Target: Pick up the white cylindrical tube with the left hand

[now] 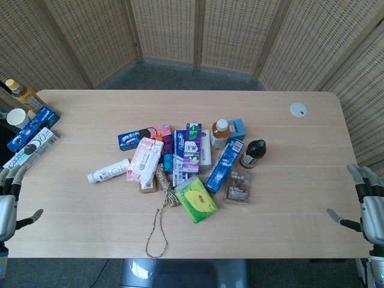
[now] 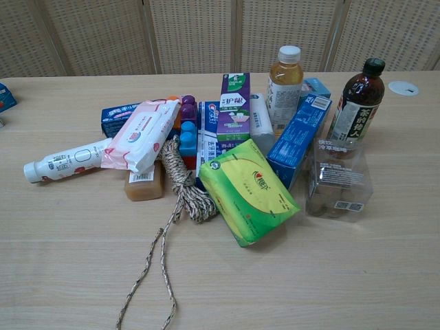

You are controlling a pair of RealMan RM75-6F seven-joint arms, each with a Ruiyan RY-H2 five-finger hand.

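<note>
**Tube grab: not started, clutter risk**

Could drag the pink wipes pack (image 2: 141,135) along: overlaps the cap-less end of the white cylindrical tube (image 2: 66,161). Could also roll on approach. Lying flat at 9 o'clock of the pile, cap pointing 8 o'clock, grey print. Left hand (image 1: 9,201) empty, fingers spread, well apart from it. Right hand (image 1: 367,201) likewise empty and spread.

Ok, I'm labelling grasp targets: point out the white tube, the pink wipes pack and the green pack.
white tube (image 2: 65,162), chest view, mid-body
pink wipes pack (image 2: 139,135), chest view, top face
green pack (image 2: 251,196), chest view, front face
</note>
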